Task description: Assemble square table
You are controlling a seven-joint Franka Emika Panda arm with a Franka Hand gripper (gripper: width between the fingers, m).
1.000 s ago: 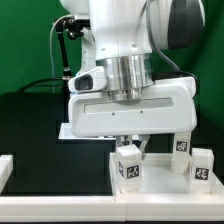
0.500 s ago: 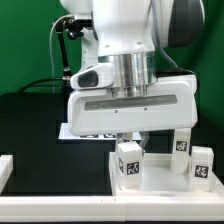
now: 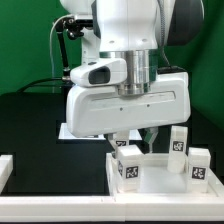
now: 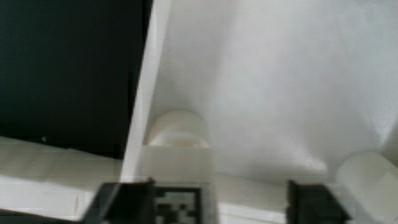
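A: What changed since a moment ago?
B: The wrist has turned.
A: And the tool (image 3: 133, 143)?
B: Its grip is opening. The square table (image 3: 160, 178) lies on the black table (image 3: 35, 125), leg blocks standing on it.

Square table (image 3: 160, 178) smooth white plastic; leg blocks (image 3: 128, 165) matt.
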